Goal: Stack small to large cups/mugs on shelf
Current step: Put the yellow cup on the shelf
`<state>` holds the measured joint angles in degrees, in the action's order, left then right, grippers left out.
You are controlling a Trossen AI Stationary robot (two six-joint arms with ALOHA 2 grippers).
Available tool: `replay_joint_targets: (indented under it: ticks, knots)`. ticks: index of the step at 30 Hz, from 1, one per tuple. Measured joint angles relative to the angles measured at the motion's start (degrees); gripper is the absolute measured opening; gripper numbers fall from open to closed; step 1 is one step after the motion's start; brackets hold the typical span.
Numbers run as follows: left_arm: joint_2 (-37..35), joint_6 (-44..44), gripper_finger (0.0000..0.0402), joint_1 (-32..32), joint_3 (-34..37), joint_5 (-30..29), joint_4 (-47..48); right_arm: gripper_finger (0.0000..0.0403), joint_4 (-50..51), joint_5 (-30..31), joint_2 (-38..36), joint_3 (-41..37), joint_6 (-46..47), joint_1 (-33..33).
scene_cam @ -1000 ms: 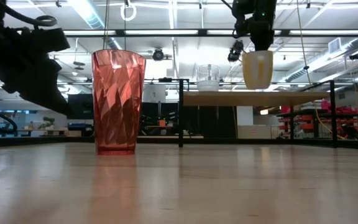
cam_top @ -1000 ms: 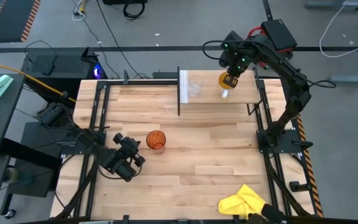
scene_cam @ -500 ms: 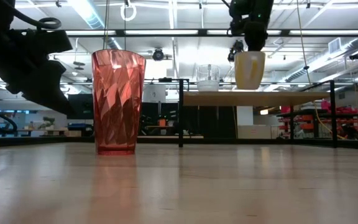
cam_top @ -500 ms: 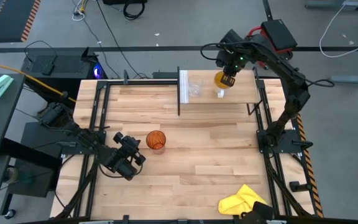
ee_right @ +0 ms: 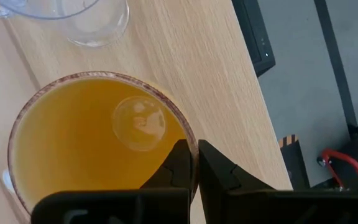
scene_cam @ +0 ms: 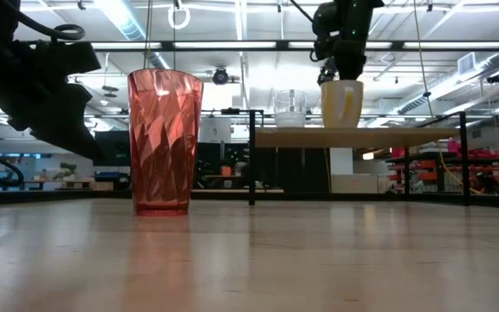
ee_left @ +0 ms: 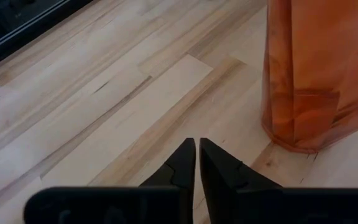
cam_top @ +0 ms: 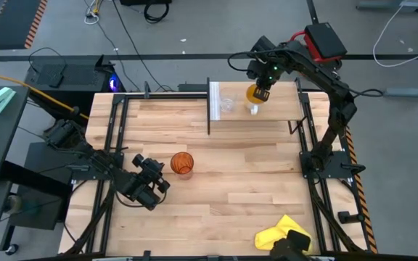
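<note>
My right gripper (cam_top: pixel 260 88) hangs over the raised wooden shelf (cam_top: pixel 278 109), shut on the orange mug (cam_top: pixel 252 93), whose pale handle (cam_top: pixel 254 109) points at the table's near side. The small clear glass cup (cam_top: pixel 228 101) stands on its base on the shelf, just left of the mug (scene_cam: pixel 342 103). The tall amber tumbler (cam_top: pixel 182 163) stands upright on the tabletop. My left gripper (cam_top: pixel 158 181) is shut and lies low beside the tumbler (ee_left: pixel 316 74), touching nothing. My right gripper pinches the mug's rim (ee_right: pixel 190 144), one finger (ee_right: pixel 178 165) inside the mug and the other (ee_right: pixel 215 169) outside. It comes from above, pointing down. The mug hangs upright with its base (scene_cam: pixel 342 124) right at the shelf board; whether it rests there I cannot tell.
A crumpled yellow cloth (cam_top: pixel 281 233) lies at the table's near right corner. The shelf has a white end panel (cam_top: pixel 214 100) on its left and black frame posts (scene_cam: pixel 251 156). Bare shelf board lies right of the mug. Black rails run along both table sides.
My right gripper has carried the mug toward the table's left along the shelf, closer to the glass cup, and a little down toward the shelf board. The mug has stayed upright in the hold.
</note>
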<state>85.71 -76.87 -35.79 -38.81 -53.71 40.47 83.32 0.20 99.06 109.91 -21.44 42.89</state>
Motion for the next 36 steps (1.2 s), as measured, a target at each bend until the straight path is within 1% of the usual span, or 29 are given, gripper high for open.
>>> replay_joint_targets:
  ticks: [5,9,11,17,20,23,29,36]
  knots:
    - [0.00,0.01,0.0011,0.00,0.00,0.00,0.00,0.0012,-0.83,0.07,0.49,0.09,-0.97,0.05]
    - [0.00,-0.01,0.0008,0.00,0.00,0.00,0.00,0.0012,-1.02,0.14,0.40,0.03,-1.05,0.23]
    - [0.00,-0.01,0.0011,0.00,0.00,0.00,0.00,0.0013,-1.04,0.14,0.40,0.02,-0.84,0.29]
    - [0.00,-0.33,0.0038,0.00,0.00,-0.02,0.00,0.0052,-1.22,0.42,0.58,-0.15,0.74,0.59]
    - [0.00,-0.40,0.0044,0.00,0.00,-0.02,0.00,0.0063,-1.27,0.44,0.58,-0.15,0.93,0.59]
    - [0.00,-0.45,0.0044,0.00,0.00,-0.02,0.00,0.0067,-1.33,0.83,0.58,-0.15,0.91,0.59]
    - [0.00,-0.45,0.0034,0.00,0.00,-0.02,0.00,0.0070,-1.60,5.48,0.55,-0.15,0.93,0.44]
    - [0.00,-0.45,0.0037,0.00,0.00,-0.02,0.00,0.0071,-3.37,5.97,0.51,-0.15,0.90,0.44]
